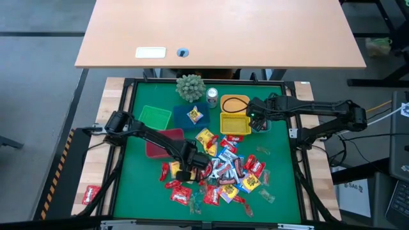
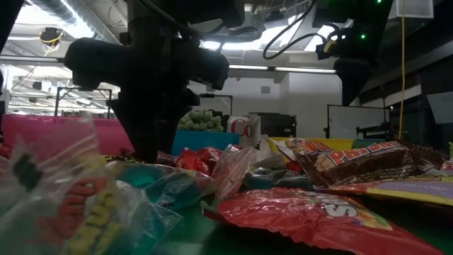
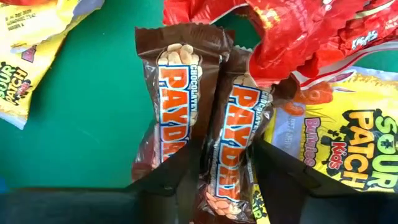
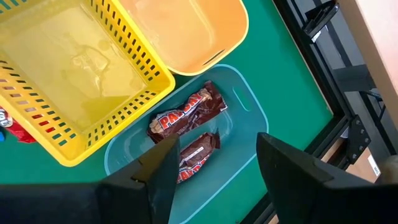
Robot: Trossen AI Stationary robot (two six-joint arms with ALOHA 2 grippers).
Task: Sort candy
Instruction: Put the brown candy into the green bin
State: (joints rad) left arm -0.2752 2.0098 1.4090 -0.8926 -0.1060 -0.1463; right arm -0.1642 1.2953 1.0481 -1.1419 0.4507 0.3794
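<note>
The candy [image 1: 223,169] lies in a loose pile on the green mat: red, yellow, blue-and-white and brown wrappers. My left gripper [image 1: 185,171] points down at the pile's left side. In the left wrist view it [image 3: 227,177] straddles the right one of two brown PayDay bars [image 3: 233,137]; the other bar [image 3: 177,93] lies beside it. My right gripper [image 1: 257,121] hangs open above a light-blue bin [image 4: 249,106], which holds two brown bars [image 4: 186,115], and touches nothing. My left gripper has its two fingers against the bar's long sides [image 3: 214,162], near the bar's near end. The fingers come from above, pointing down, and lie across the bar. The bar lies flat on the mat and on a yellow wrapper, its printed face up, its wrapper undented.
Green [image 1: 153,116], blue [image 1: 188,116], red [image 1: 163,140], yellow [image 1: 234,122] and orange [image 1: 235,102] bins stand at the mat's far side, with a silver can [image 1: 211,97] and a small plant [image 1: 190,87]. One red candy [image 1: 91,193] lies outside the frame, left.
</note>
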